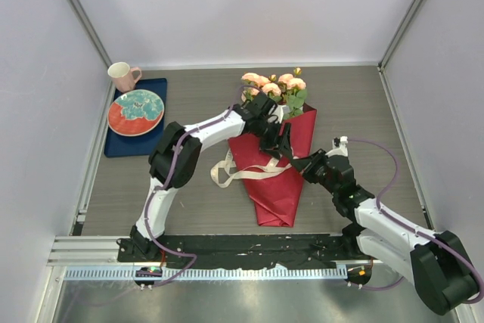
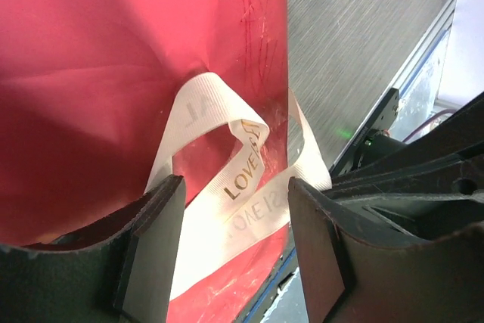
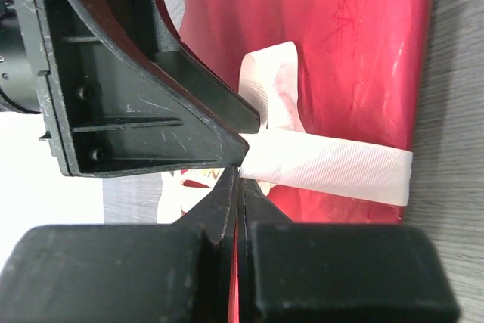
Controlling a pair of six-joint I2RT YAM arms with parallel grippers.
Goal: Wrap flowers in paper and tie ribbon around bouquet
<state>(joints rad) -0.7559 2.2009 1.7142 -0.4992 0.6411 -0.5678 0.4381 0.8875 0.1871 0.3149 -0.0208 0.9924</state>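
The bouquet lies mid-table: pink-peach flowers at the far end, with the red paper wrapped in a cone round their stems. The cream ribbon crosses the cone, and its loops trail off to the left. My left gripper hovers over the cone's middle. In the left wrist view it stands open over a printed loop of ribbon on the paper, gripping nothing. My right gripper is shut on the ribbon at the cone's right edge, close against a left finger.
A dark blue tray at the far left holds a red and teal plate, with a pink mug behind it. White walls close in the sides and back. A metal rail runs along the near edge.
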